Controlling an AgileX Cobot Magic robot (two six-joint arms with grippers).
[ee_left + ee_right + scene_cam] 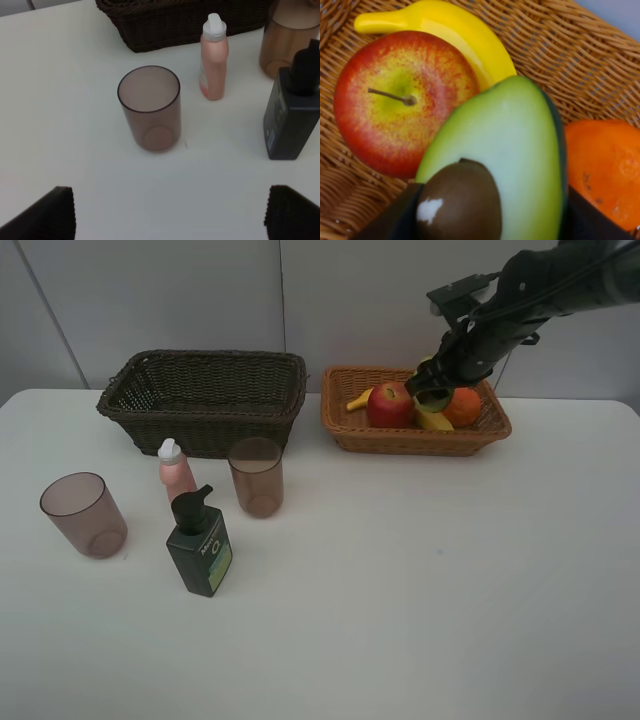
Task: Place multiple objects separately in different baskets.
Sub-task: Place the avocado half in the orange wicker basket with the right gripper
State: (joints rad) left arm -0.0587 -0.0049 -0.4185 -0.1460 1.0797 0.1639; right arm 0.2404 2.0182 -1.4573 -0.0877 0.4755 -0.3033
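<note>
The right arm [560,285] is dark and comes in from the top right of the high view. It bends down and to the left. At its end the right gripper [434,388] points down. Its jaws are closed on the halved avocado [510,145], with dark fingers [395,220] on each side of it. The left gripper [170,215] seems to tilt down and forward. Its jaws stand wide apart and hold nothing. Only its two dark tips show.
</note>
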